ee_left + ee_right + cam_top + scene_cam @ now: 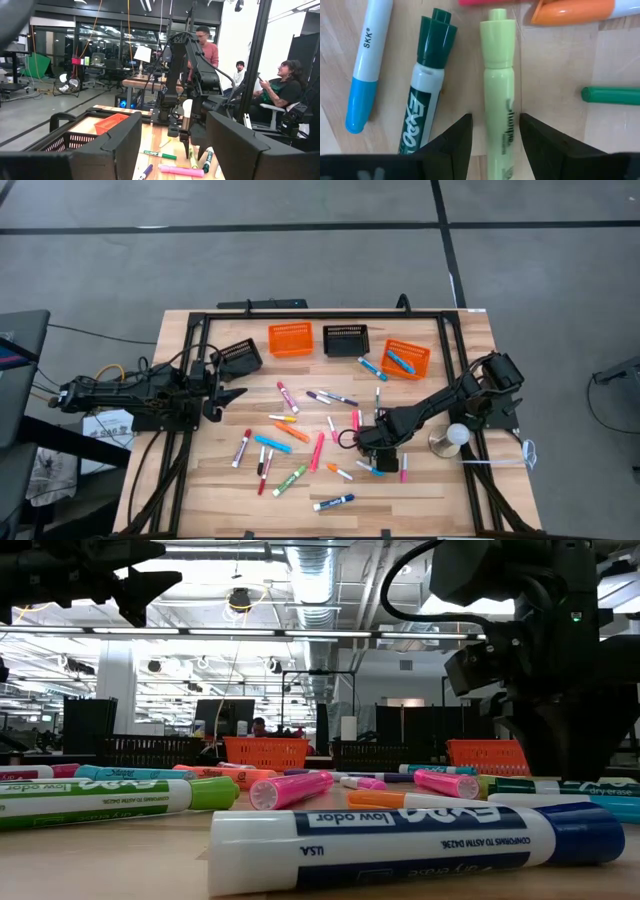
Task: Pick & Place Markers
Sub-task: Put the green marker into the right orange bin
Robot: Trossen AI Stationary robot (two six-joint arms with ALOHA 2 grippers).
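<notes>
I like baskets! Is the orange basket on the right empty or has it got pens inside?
Not empty. The right-hand orange basket holds a blue marker.

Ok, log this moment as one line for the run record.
task: markers to baskets | right tool: open, straddling yellow-green highlighter on table | left tool: open, empty, raised near black basket | one marker in right orange basket

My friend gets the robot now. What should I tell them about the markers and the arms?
Right gripper: low over the table, fingers open on either side of a yellow-green highlighter, not closed on it yet.
Left gripper: open, empty, waiting above the table's left side.
Done: one blue marker lies in the right orange basket.
Left: most markers lie scattered on the table. The other orange basket and the two black baskets look empty.
</notes>
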